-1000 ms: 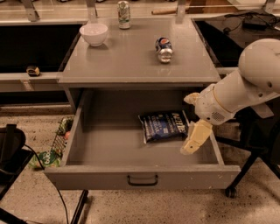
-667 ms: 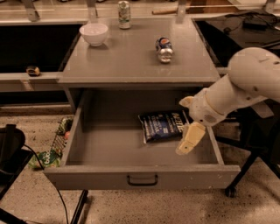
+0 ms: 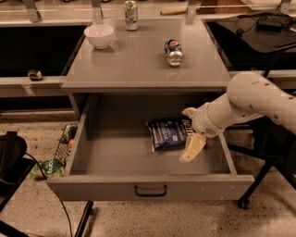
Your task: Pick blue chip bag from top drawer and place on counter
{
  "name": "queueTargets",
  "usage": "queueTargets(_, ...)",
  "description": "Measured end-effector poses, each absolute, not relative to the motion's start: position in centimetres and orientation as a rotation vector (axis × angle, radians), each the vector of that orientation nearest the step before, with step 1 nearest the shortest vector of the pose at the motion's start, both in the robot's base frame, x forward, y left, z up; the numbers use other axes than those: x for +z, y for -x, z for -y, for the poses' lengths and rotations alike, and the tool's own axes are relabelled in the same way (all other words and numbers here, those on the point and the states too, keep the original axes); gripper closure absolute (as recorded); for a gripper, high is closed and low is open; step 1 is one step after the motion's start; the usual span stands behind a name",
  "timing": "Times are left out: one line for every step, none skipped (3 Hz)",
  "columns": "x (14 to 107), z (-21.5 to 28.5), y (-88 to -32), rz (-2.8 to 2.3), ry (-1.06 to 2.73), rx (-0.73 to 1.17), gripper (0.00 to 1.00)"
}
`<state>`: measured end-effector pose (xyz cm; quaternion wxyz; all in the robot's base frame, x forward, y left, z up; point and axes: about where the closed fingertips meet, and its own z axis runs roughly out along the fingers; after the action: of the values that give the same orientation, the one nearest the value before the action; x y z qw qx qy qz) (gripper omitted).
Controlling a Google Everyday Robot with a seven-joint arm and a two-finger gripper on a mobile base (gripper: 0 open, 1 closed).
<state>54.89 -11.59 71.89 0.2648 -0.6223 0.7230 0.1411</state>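
The blue chip bag (image 3: 167, 134) lies flat on the floor of the open top drawer (image 3: 115, 155), right of its middle. My gripper (image 3: 189, 132) reaches into the drawer from the right. It is open, with one cream finger behind the bag's right end and the other finger (image 3: 193, 149) in front of it. The bag's right end sits between the fingers. The counter (image 3: 138, 62) is the grey top above the drawer.
On the counter are a white bowl (image 3: 99, 35) at back left, an upright green can (image 3: 131, 9) at the back, and a blue soda can (image 3: 173, 51) lying on its side. A black chair (image 3: 10, 155) and green wrappers (image 3: 58, 155) are on the floor at left. A wheeled chair base (image 3: 252, 185) is at right.
My arm has moved left and a little deeper into the drawer, bringing the open gripper closer around the bag's right end. The bag has not moved.
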Motion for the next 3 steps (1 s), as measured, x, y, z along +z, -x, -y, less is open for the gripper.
queueTargets(69.4,11.3,-57.1,-1.910,1.656,0.388,0.00)
queueTargets(67.1,10.6,-58.8,-1.890,1.630,0.415,0.00)
queueTargets(65.0,9.9,-60.1,-1.887,1.611,0.452,0.00)
